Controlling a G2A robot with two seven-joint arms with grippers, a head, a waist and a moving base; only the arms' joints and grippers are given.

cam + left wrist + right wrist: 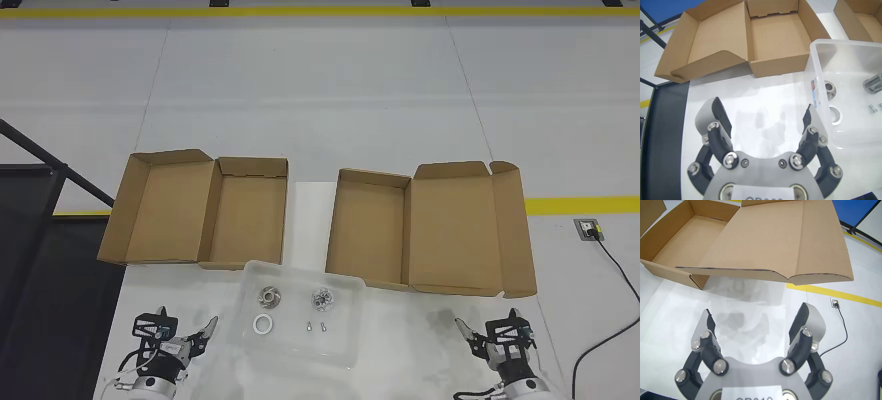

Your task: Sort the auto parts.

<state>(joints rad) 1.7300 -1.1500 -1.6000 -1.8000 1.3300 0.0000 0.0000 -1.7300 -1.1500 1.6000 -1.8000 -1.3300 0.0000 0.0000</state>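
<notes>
- My left gripper (762, 104) is wide open with nothing in it, hanging over the table (757, 98) just beside the bin (821, 75), on its left.
- My right gripper (755, 308) is the same deal: fingers spread wide, holding nothing. It's over the table's right end, in front of the right box's flipped-open lid and well apart from the bin.
- All the parts are sitting in the clear bin, at the table's front middle between my two grippers.
- Back row in the bin is a grey collar (830, 90) on the left and a toothed part (321, 297) to its right. That one could be a gear or a bearing; it's too small for me to tell.
- Front row is a white ring (836, 117) in front of the collar, plus two small bolts (317, 327) side by side in front of the toothed part.
- None of the parts touch each other.
- The left box (250, 210) and right box (370, 225) sit open behind the bin, lids folded outward, and no parts are in them yet.
</notes>
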